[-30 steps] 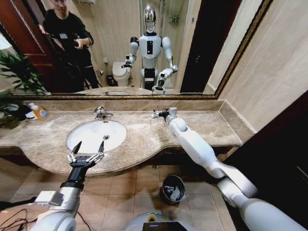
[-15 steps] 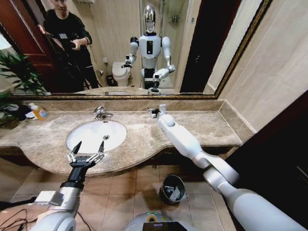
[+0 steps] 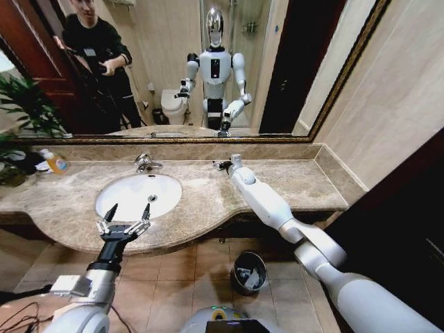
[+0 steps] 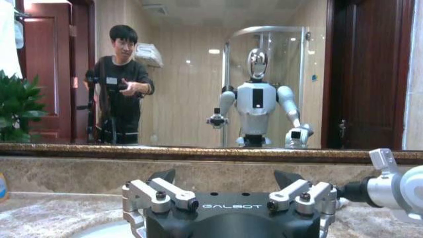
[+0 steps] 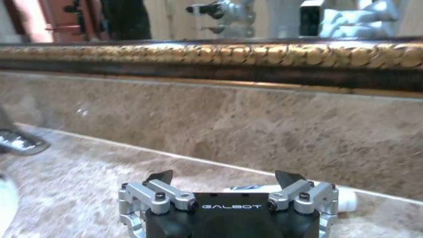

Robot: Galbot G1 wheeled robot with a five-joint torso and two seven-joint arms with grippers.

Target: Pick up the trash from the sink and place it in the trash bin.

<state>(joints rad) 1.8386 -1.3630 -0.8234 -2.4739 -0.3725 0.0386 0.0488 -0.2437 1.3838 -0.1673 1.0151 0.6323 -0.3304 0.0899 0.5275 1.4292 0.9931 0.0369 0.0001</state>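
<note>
- Step in hand, by judgement: approach to a piece of trash; nothing gripped yet.
- Right gripper (image 3: pixel 220 165) reached to the far side of the bench (image 3: pixel 305 182), right of the tap (image 3: pixel 145 162), close to the back wall; fingers (image 5: pixel 158 177) spread, empty.
- White tube (image 5: pixel 264 189), one small piece of the trash, lying flat on the marble by the back wall, just beyond the right fingertips, reaching out past the right-hand finger's line, not touched.
- Next move, by judgement: short advance and descent to bracket the tube, then closure; low clearance over the marble calls for care.
- Left gripper (image 3: pixel 125 220) held at the near rim of the sink (image 3: pixel 111 195), fingers spread, empty.
- Trash bin (image 3: pixel 249 272) on the floor below the bench, near side, well apart from the tube; pale scraps visible inside.
- Sink bowl white; empty apart from the drain.
</note>
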